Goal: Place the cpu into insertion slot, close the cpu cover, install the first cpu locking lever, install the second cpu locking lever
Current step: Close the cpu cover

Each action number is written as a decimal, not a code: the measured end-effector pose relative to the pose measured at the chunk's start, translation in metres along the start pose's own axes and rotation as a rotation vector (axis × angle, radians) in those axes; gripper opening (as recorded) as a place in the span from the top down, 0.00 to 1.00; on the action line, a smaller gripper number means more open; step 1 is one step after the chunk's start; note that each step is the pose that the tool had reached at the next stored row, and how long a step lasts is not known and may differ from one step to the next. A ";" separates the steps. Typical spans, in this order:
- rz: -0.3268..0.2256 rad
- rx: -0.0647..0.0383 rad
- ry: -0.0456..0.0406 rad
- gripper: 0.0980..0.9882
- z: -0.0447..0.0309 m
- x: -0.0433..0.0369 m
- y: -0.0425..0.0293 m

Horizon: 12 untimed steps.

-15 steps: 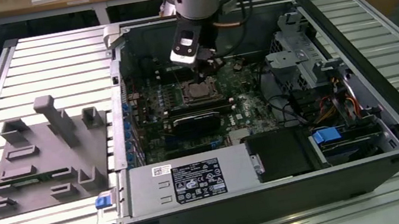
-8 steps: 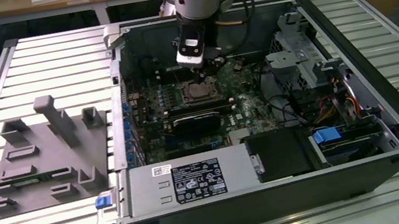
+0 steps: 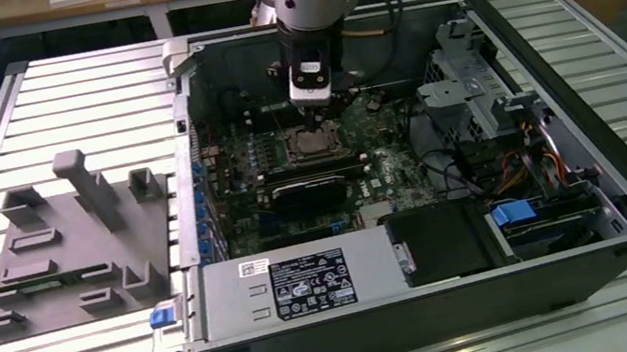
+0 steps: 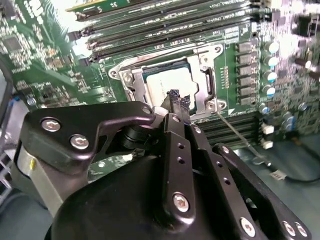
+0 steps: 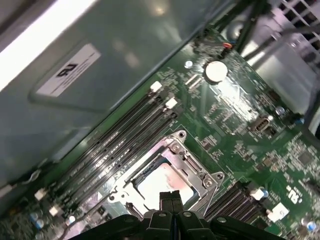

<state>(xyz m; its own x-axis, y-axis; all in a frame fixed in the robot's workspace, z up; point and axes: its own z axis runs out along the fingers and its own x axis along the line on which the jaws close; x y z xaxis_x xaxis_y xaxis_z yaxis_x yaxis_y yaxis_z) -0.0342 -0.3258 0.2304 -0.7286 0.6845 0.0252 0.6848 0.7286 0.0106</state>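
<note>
Since the cpu (image 4: 162,87) already lies in the insertion slot (image 4: 139,86) near the motherboard's middle, apparently under the lowered cpu cover (image 4: 206,75), I'd press the empty gripper (image 5: 170,196), fingertips pressed together, squarely down beside the loose locking lever (image 4: 240,137).

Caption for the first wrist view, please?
Shut tool over the edge of the cpu, which lies framed by the silvery cpu cover, beside the memory slots.
</note>
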 end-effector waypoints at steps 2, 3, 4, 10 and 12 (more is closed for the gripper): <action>-0.036 0.001 0.0004 1.00 0.0000 0.0000 0.0000; -0.056 0.001 0.0006 1.00 0.0000 0.0000 0.0000; -0.073 0.002 0.0008 1.00 0.0001 0.0000 0.0000; -0.183 0.005 0.0019 1.00 0.0002 0.0000 0.0000; -0.218 0.006 0.0023 1.00 0.0002 0.0000 0.0000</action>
<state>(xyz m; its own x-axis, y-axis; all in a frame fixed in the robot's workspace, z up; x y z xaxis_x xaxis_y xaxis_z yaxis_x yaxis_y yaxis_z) -0.0342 -0.3258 0.2302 -0.8597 0.5102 0.0253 0.5106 0.8598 0.0105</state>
